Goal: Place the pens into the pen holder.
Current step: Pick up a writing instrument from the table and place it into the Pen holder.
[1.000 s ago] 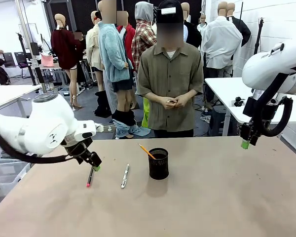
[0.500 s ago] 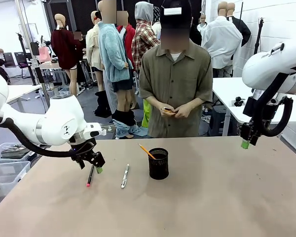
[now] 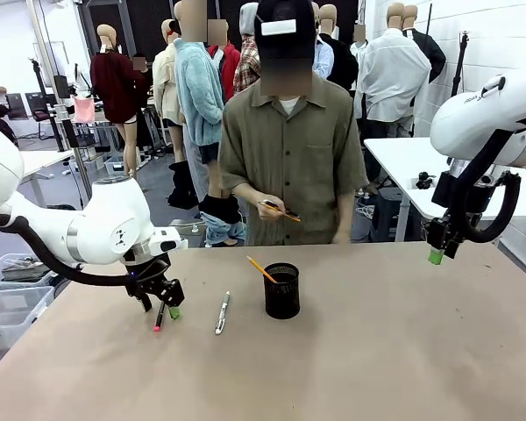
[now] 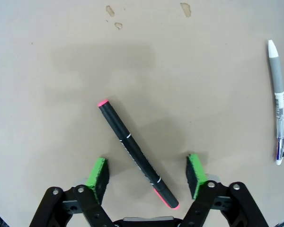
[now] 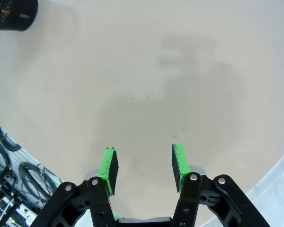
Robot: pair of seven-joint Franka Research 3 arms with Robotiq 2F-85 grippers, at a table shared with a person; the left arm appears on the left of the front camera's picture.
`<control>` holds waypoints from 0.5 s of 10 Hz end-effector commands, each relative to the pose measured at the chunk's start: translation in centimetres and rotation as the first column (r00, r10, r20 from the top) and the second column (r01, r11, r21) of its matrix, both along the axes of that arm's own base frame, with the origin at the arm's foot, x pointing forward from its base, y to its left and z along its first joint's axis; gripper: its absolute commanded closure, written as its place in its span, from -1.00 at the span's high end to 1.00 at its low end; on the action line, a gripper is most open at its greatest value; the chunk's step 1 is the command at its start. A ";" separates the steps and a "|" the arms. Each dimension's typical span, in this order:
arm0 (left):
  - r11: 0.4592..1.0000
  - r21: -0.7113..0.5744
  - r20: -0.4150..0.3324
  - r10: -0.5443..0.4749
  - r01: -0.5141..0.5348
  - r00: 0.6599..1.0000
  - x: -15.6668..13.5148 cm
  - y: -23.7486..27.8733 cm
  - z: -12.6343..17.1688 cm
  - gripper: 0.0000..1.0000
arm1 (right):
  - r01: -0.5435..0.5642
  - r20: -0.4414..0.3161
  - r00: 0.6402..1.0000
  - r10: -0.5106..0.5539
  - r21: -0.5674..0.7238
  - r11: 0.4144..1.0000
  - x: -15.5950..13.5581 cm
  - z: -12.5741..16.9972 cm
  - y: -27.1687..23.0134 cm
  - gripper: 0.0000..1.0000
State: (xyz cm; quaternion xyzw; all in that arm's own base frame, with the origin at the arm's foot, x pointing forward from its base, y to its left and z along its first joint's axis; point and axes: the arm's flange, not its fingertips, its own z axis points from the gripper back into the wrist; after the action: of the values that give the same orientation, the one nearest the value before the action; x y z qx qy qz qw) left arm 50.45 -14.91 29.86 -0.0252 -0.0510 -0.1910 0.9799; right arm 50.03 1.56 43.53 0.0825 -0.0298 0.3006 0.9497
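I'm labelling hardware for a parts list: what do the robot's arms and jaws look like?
The left arm and right arm are smooth, rounded white shells. A thick black cable loops beside each wrist. The jaws are black linkages with round pivot bolts, tipped with bright green pads.

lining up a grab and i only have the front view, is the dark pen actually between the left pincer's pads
Observer: Yes, the dark pen lies slantwise between the left pincer's two green pads, touching neither.
Operator: anything else close by
Observer: The silver pen lies off to one side, apart from the pads.
Operator: and the other arm
Observer: The right pincer is open over bare table, nothing between its pads.
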 end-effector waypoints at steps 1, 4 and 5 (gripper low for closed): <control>1.000 -0.004 -0.025 -0.012 0.012 1.000 0.7 0.1 0.2 -0.16 | -0.008 0.003 1.000 0.008 -0.002 1.000 -0.3 -0.2 -0.1 0.18; 1.000 0.008 -0.027 -0.026 0.027 0.999 0.4 0.7 0.9 -1.00 | -0.008 0.003 1.000 0.008 -0.002 1.000 -0.3 -0.2 -0.1 0.18; 0.999 0.026 -0.040 -0.039 0.040 0.998 0.3 0.7 0.9 -1.00 | -0.008 0.003 1.000 0.008 -0.002 1.000 -0.3 -0.2 -0.1 0.18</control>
State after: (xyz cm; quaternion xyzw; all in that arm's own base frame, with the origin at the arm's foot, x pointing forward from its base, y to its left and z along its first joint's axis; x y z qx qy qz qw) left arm 50.87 -14.42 30.80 -0.0217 -0.0448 -0.1939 0.9798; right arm 50.03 1.56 43.53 0.0825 -0.0298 0.3006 0.9497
